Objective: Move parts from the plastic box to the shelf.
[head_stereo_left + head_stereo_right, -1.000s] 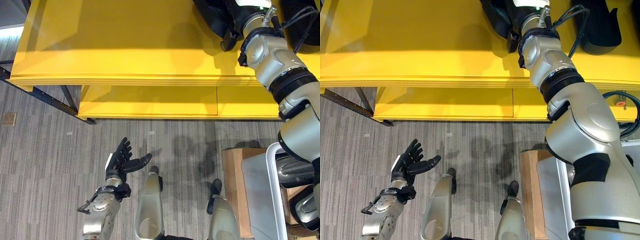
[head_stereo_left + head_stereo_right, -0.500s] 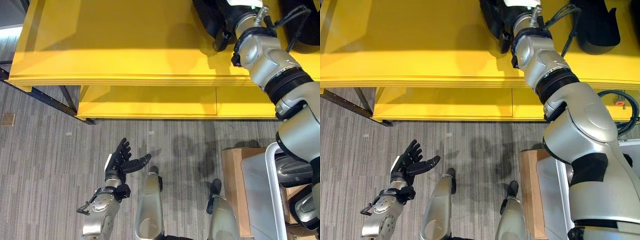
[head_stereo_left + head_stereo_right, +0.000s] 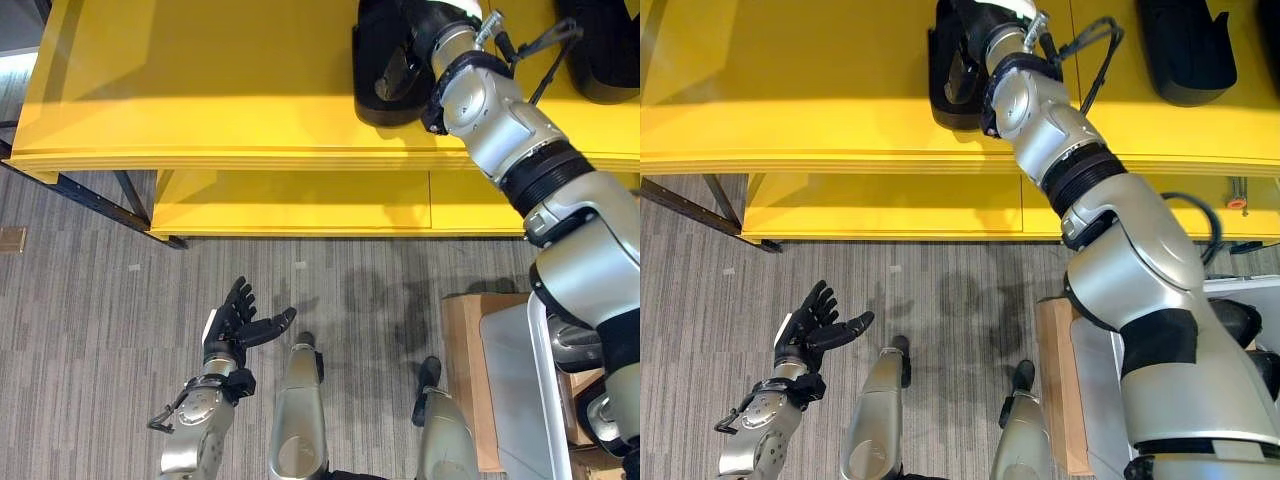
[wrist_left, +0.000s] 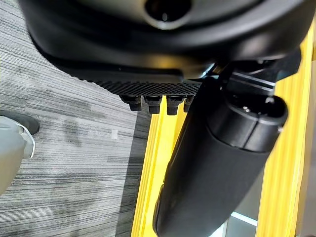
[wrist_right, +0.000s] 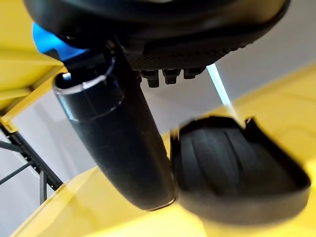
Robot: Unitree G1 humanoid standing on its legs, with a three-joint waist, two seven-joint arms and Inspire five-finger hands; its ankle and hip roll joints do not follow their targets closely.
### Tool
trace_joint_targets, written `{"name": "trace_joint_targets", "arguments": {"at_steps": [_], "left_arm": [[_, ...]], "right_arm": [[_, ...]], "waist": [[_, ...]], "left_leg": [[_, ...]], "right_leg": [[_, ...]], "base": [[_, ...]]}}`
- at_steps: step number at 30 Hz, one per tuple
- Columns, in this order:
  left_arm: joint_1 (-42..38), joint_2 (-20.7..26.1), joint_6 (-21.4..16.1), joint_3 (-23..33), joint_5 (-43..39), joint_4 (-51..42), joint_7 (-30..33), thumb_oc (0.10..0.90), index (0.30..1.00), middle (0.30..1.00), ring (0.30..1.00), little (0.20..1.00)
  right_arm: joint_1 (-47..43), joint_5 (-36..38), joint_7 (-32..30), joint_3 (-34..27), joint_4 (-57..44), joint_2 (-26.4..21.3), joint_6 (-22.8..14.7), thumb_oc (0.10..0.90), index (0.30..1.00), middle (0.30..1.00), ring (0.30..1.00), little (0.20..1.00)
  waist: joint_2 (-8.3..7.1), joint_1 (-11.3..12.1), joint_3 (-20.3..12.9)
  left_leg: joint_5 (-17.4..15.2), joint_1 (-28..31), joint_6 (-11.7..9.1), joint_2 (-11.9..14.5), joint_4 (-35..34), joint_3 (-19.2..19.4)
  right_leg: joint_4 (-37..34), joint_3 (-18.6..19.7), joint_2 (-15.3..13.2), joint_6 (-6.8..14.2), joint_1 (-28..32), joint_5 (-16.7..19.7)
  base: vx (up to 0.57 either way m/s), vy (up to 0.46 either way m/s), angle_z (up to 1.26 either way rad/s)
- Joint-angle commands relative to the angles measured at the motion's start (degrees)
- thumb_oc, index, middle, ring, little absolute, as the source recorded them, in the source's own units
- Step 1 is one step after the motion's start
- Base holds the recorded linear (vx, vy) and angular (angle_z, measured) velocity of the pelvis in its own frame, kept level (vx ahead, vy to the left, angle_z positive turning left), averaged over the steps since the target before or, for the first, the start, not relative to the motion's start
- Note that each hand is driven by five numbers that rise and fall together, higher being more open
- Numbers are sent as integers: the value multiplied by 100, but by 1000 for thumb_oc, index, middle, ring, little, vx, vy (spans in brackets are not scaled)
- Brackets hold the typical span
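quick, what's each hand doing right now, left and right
Left hand: open, fingers spread, holding nothing, low over the floor.
Right hand: up at the black part on the yellow shelf; it is open, not gripping it.

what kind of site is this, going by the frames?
Probably a factory or parts-handling floor: a yellow metal shelf holding black moulded parts, a grey plastic box of more parts beside a cardboard carton, and striped grey carpet.

Workshop — yellow steel shelf (image 3: 200,90), grey carpet floor (image 3: 90,300), cardboard box (image 3: 462,370).
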Motion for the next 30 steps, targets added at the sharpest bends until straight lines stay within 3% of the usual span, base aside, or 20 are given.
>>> {"name": "trace_joint_targets", "arguments": {"at_steps": [1,21,26,30], "left_arm": [[196,-98,-492,108,-166,-640,-48,900,1000,1000,1000,1000],[251,-44,-437,122,-165,-653,-42,900,1000,1000,1000,1000],[214,-34,-427,143,-174,-647,9,900,1000,1000,1000,1000],[122,-20,-402,138,-104,-632,87,900,1000,1000,1000,1000]], "right_arm": [[-625,87,-208,-344,-328,99,-193,900,1000,1000,1000,1000],[-761,-296,-235,52,-407,-226,-195,900,1000,1000,1000,1000],[-646,-466,-371,-65,-1099,-508,-201,900,1000,1000,1000,1000],[603,-723,-464,-1247,-3050,-1092,-199,900,1000,1000,1000,1000]], "waist": [[299,90,-93],[278,30,-93],[246,-40,-93],[163,-165,-93]], "left_leg": [[1546,154,-233,603,-693,-364],[1532,153,-247,644,-693,-371],[1521,154,-263,651,-678,-368],[1521,162,-286,656,-679,-356]], "right_leg": [[701,356,-84,-184,441,688],[669,368,-49,-164,428,724],[682,377,-47,-154,400,725],[708,391,-68,-160,353,703]], "base": [[0,0,0],[0,0,0],[0,0,0],[-4,-5,1]]}}
